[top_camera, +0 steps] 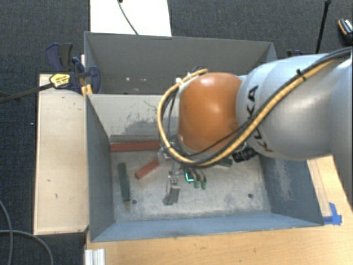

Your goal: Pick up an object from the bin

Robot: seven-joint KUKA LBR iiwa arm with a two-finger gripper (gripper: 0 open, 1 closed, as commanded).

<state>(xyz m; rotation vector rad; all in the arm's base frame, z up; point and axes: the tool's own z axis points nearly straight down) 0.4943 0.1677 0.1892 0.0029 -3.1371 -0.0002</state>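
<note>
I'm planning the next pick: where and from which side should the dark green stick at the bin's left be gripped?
Probably grip the dark green stick across its narrow width near mid-length, coming straight down from above. It lies flat, with bare floor along both long sides; the red-brown block sits apart to its right.

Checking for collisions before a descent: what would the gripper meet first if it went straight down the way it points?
Most likely the bare floor of the bin. The gripper hangs close over it, and the small reddish block to its left seems to lie off that line, though depth is unclear.
</note>
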